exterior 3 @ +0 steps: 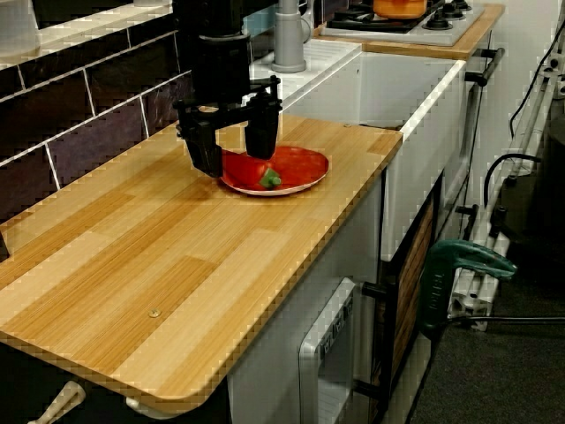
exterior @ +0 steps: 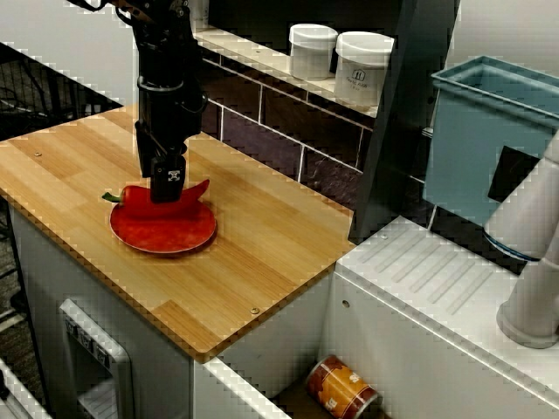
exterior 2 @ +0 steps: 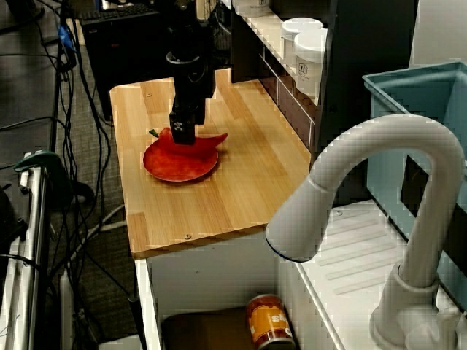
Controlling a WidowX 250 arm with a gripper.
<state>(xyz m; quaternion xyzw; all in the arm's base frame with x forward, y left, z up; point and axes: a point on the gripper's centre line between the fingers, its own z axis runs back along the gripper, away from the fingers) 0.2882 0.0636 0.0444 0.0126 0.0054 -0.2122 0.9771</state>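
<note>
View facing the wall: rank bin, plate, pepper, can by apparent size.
1. Bin
2. Plate
3. Pepper and can: these look about alike. The gripper covers part of the pepper and the can is partly hidden too, so they are not ranked.

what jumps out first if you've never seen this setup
The black gripper stands low over a red pepper lying on a red plate on the wooden counter, one finger on either side of the pepper; whether it is squeezing cannot be told. Beside the counter a big white faucet arches over the sink, where an orange can lies on its side.
</note>
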